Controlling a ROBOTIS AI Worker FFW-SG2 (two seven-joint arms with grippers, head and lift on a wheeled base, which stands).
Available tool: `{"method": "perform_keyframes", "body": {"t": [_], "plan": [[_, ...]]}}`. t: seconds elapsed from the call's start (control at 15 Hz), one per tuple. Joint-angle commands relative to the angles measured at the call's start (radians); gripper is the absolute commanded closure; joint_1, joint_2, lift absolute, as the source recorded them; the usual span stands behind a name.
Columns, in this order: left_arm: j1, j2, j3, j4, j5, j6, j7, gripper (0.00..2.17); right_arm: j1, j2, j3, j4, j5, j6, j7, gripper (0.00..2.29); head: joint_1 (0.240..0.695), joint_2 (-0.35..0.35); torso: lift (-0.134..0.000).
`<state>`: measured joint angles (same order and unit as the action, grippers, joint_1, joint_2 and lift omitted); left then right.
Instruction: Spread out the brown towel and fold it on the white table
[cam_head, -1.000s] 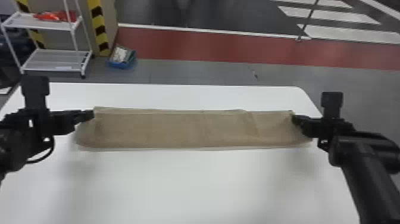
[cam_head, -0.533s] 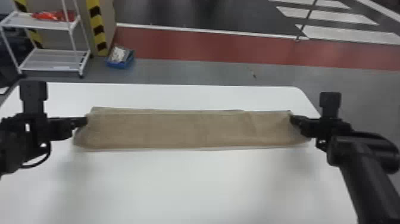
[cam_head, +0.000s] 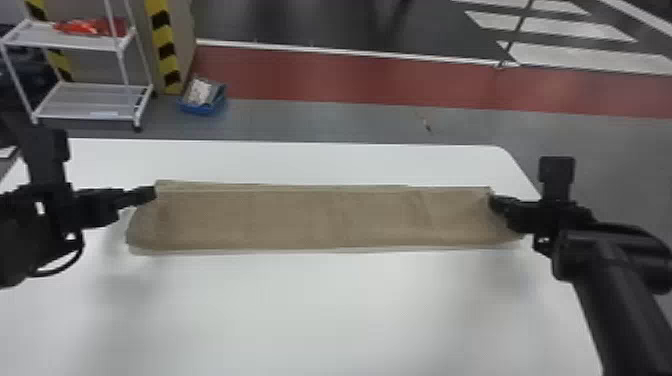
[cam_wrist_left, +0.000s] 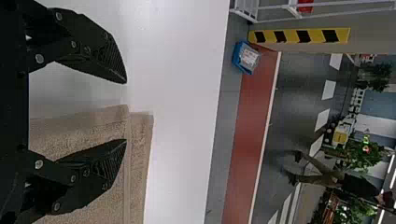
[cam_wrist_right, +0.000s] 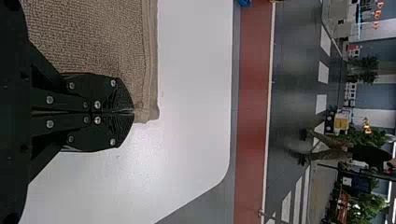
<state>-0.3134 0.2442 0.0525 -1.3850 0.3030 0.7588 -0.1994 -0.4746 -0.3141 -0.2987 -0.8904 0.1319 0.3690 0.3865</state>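
Of 2 grippers, the left gripper gapes wide at the left end of 1 brown towel, the right gripper pinches its right end, and 1 white table lies beneath. The left wrist view shows a gap between 2 fingers, unclear in the head view.

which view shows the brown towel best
The head view: it takes in nearly the whole brown towel as one long strip. The left wrist view shows its left end near the open left fingers; the right wrist view, its right end at the closed right fingers.
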Motion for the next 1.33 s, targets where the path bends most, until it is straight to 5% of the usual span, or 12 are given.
{"method": "perform_keyframes", "body": {"t": [0.0, 0.53, 0.73, 1.27], "plan": [[-0.007, 0.004, 0.000, 0.001, 0.011, 0.008, -0.012, 0.21, 0.002, 0.000, 0.000, -0.002, 0.000, 0.008, 0.000, 1.41, 0.695, -0.167, -0.124], [-0.013, 0.004, -0.020, 0.004, -0.055, 0.057, -0.026, 0.38, 0.004, 0.000, 0.001, -0.004, 0.000, 0.011, 0.000, 1.41, 0.695, -0.169, -0.124], [-0.012, 0.003, -0.025, 0.004, -0.056, 0.063, -0.032, 0.64, 0.008, 0.000, 0.000, -0.015, -0.002, 0.011, 0.000, 1.41, 0.695, -0.170, -0.124], [-0.004, -0.002, -0.014, -0.026, -0.050, 0.170, -0.060, 0.73, 0.019, 0.000, 0.000, -0.025, -0.008, 0.023, 0.000, 1.41, 0.695, -0.185, -0.124]]}}
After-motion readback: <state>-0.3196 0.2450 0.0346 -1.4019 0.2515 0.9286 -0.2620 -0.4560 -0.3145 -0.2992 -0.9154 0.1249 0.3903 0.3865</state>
